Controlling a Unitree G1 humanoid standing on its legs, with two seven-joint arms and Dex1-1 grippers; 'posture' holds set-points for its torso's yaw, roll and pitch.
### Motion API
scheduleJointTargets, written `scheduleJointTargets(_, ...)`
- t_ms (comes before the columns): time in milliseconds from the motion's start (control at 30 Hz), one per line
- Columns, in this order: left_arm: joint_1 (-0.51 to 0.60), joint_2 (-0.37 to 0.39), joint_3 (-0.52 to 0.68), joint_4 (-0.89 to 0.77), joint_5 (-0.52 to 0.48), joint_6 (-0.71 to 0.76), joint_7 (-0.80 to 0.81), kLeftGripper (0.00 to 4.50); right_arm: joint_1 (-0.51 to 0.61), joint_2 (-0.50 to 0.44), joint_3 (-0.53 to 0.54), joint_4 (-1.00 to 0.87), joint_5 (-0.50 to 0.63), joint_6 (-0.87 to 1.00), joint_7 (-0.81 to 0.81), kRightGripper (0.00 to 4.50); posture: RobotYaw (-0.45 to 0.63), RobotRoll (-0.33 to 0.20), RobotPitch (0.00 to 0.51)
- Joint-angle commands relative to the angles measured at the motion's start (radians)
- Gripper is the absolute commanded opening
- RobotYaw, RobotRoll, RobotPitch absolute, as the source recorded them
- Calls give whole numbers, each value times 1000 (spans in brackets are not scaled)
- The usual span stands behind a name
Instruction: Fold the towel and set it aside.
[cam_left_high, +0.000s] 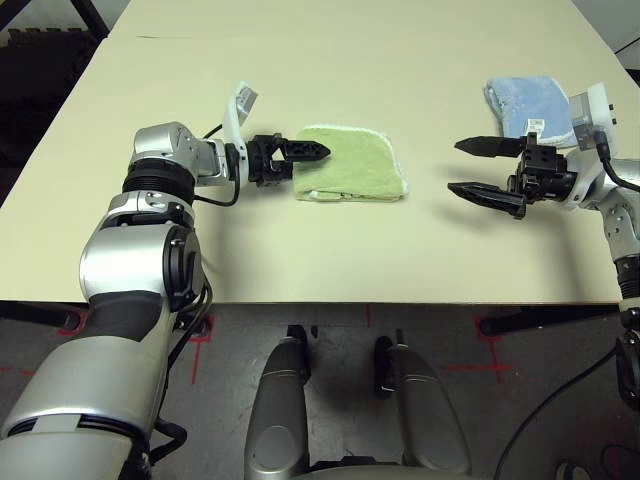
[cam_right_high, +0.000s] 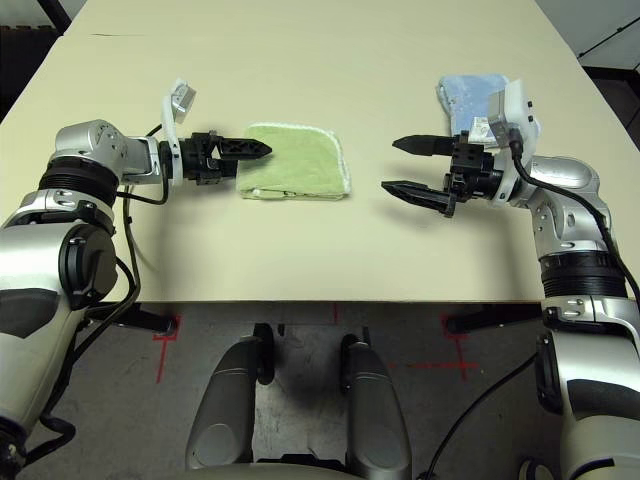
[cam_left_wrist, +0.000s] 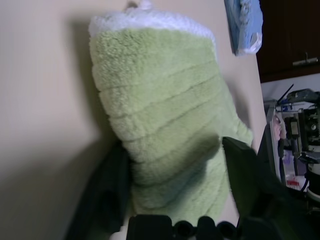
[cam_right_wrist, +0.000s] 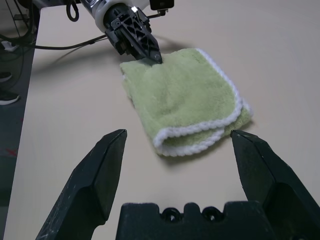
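The left gripper (cam_left_high: 312, 151) reaches in over the near-left edge of the towel (cam_left_high: 352, 165), its two black fingers still wide apart with the green cloth between them, as the left wrist view shows: one finger (cam_left_wrist: 107, 192) on each side of the folded stack. They have not yet fully pinched the cloth. The right gripper (cam_right_high: 418, 167) hangs well to the right of the towel, jaws spread wide and holding nothing, pointing back toward it.

The table (cam_left_high: 350, 60) is the biggest thing here: a broad, pale cream top, matt and bare around the towel, running far behind it and ending in a straight front edge in front of it. Below that edge, nearer than the towel, lies grey speckled floor (cam_left_high: 450, 340) marked with short red tape lines (cam_left_high: 480, 367). Beyond the table's far-left corner from the towel, the room is dark, with a black frame.

The towel itself lies flat on the table, left of centre, folded into a thick, roughly square stack, light green terry with white stitched edging showing along its right and back sides. To its right and a little farther back, behind the right gripper's wrist, sits a smaller light blue folded cloth (cam_left_high: 525, 100), well apart from the towel.
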Motion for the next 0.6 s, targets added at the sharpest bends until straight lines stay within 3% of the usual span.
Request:
scheduleJointTargets(33,0,-6,-9,19,5,16,5,1954,10,-12,-11,-11,5,1,0,4500,-25,0,237)
scheduleJointTargets(200,-4,-13,-3,19,-2,20,8,25,8,-10,-9,-9,2,-1,-1,4500,-25,0,237)
scheduleJointTargets(600,-34,10,82,7,-41,-31,70,25,-5,8,-20,18,6,-11,-32,4500,-25,0,237)
